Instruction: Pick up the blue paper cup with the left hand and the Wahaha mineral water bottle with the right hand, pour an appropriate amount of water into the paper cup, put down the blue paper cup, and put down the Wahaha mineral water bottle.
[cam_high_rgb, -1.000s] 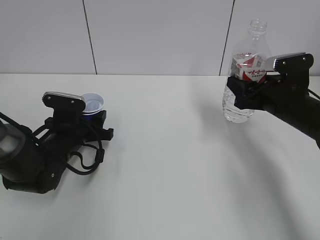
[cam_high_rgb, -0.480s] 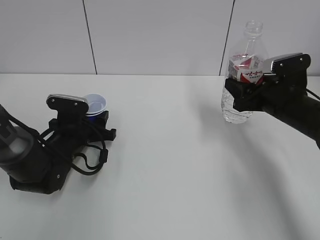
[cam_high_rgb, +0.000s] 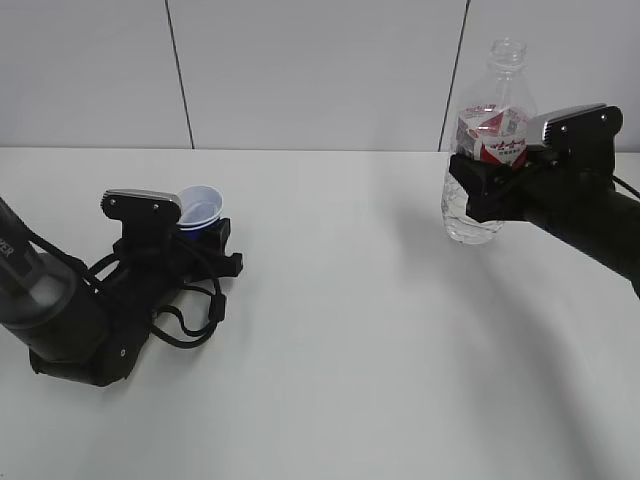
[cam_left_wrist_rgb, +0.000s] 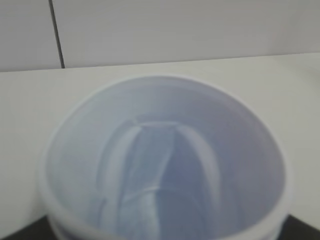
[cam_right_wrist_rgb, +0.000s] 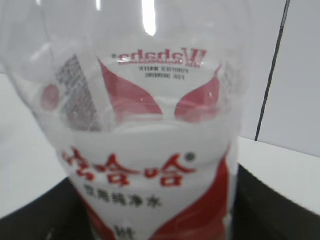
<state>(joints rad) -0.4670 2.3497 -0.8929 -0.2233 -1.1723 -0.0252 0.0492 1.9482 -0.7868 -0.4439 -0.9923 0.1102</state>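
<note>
Cup (cam_high_rgb: 200, 211): blue, white inside, held by left fingers (cam_high_rgb: 214, 247) clamped round its base, low at the left of the counter (cam_high_rgb: 340, 330), mouth tipped slightly; the wrist view shows water inside (cam_left_wrist_rgb: 165, 160). Bottle (cam_high_rgb: 487, 150): clear, capless, red-and-white label (cam_right_wrist_rgb: 150, 165), upright and lifted off the counter at the right, right fingers (cam_high_rgb: 470, 190) clamped on its body just below the label. The two are well apart. Handling, as judged: level the cup, set it down on the counter and let go, then put down the bottle; squeeze neither harder.
</note>
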